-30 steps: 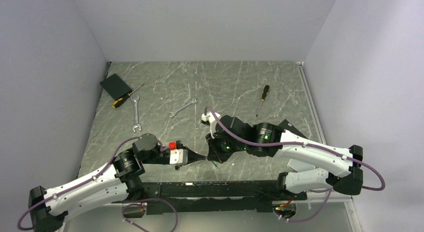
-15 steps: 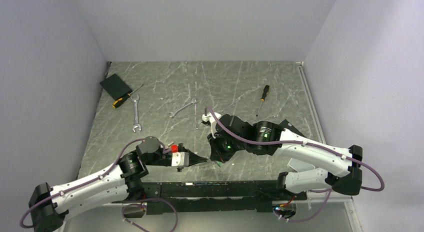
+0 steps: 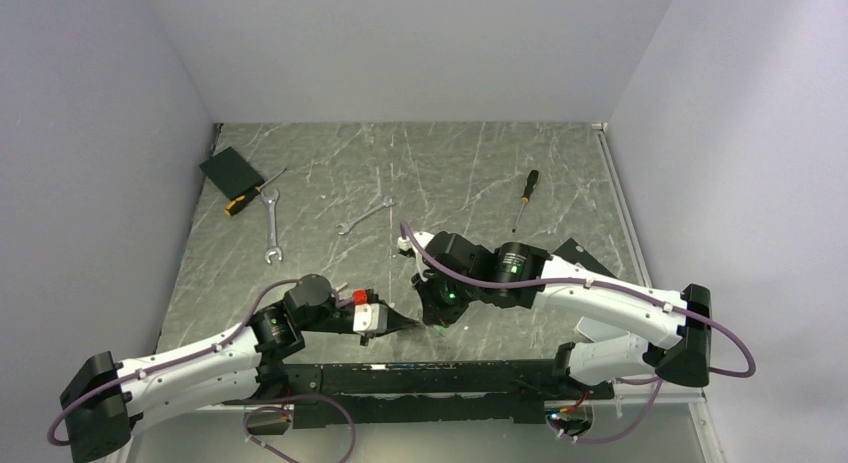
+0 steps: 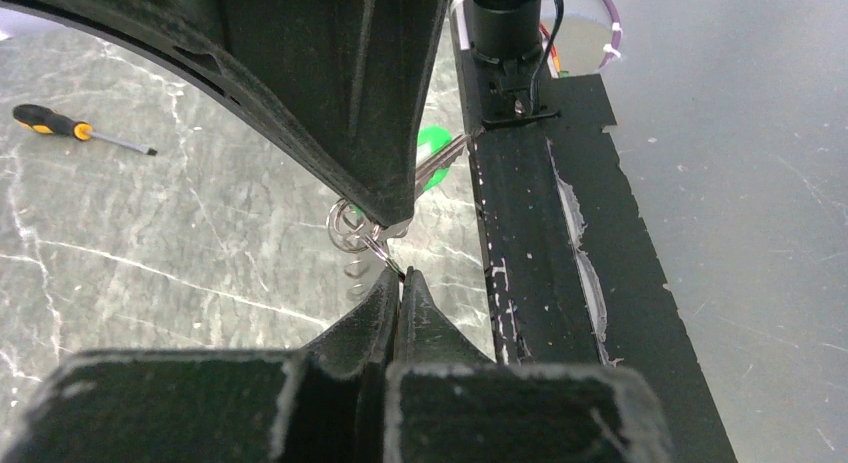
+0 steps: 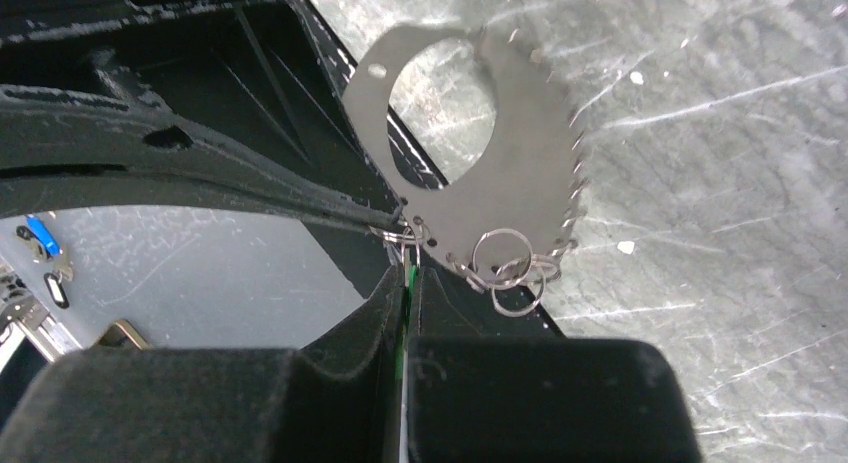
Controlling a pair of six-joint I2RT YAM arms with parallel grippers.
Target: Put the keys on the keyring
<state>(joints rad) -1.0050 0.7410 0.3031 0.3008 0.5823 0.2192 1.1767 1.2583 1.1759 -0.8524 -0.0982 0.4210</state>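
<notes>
The green-headed key (image 4: 432, 149) hangs tilted beside the wire keyring (image 4: 350, 229).

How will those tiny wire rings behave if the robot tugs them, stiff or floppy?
Probably jangly: the rings hang loosely linked off the flat metal plate, so they'd likely swing. Each looks like thin bare wire, so likely light and slippery in the left tool, which seems to pinch one.

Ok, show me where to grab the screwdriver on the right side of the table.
Take the screwdriver by its thick black-and-orange handle, the far end, coming straight down from above and closing across its width. It lies flat, clear of other things, and the thin shaft gives little to hold.
</notes>
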